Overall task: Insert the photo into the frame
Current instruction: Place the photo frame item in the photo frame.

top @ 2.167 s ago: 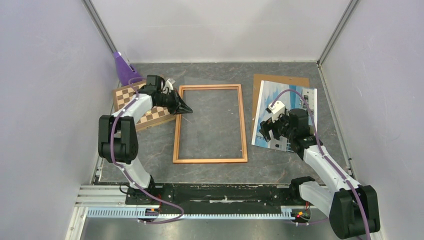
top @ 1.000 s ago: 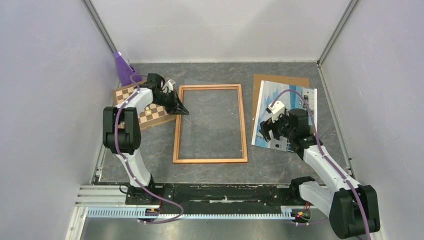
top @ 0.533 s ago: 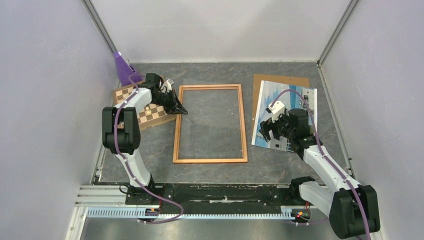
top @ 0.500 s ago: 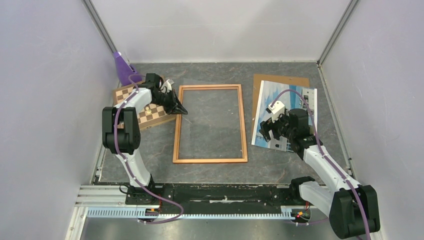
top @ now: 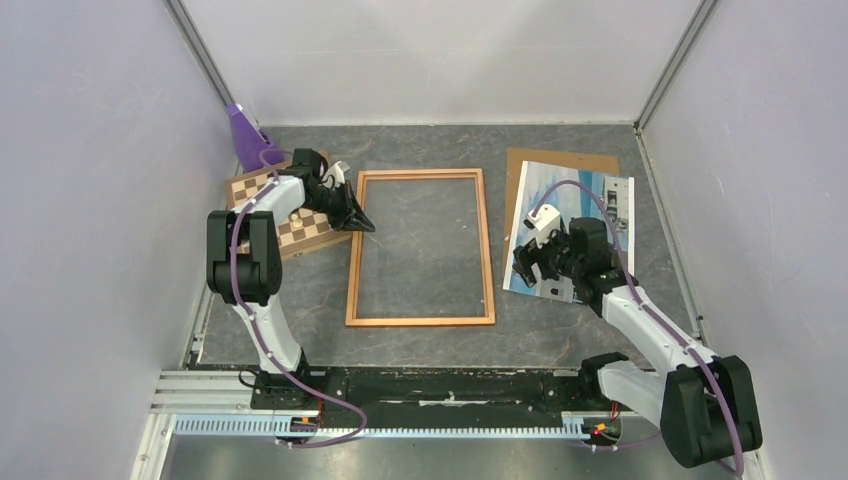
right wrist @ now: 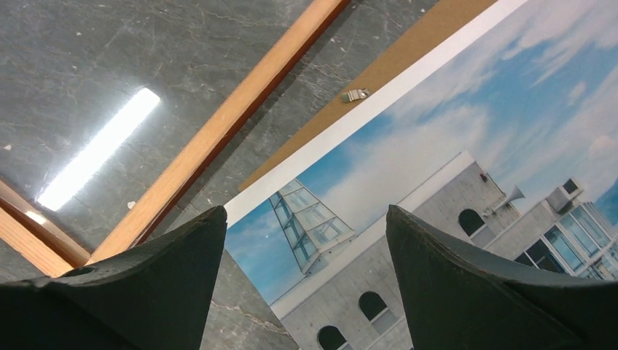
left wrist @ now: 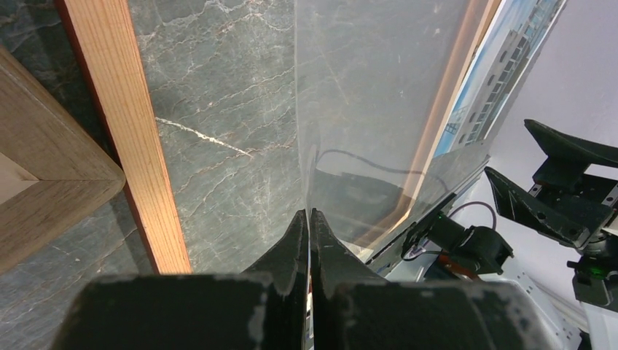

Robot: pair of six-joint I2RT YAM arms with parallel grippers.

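Left gripper [left wrist: 307, 216] pinched closed; right gripper [right wrist: 306, 210] spread wide.

photo [top: 622, 192] partly under right arm [top: 645, 325]

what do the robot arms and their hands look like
The left arm and right arm have white links, black joints and a purple cable along each. The left hand and right hand have black fingers tapering to points, with a white block by each wrist.

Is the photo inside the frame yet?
No, the photo lies right of the frame, outside its rails, partly on the brown panel.
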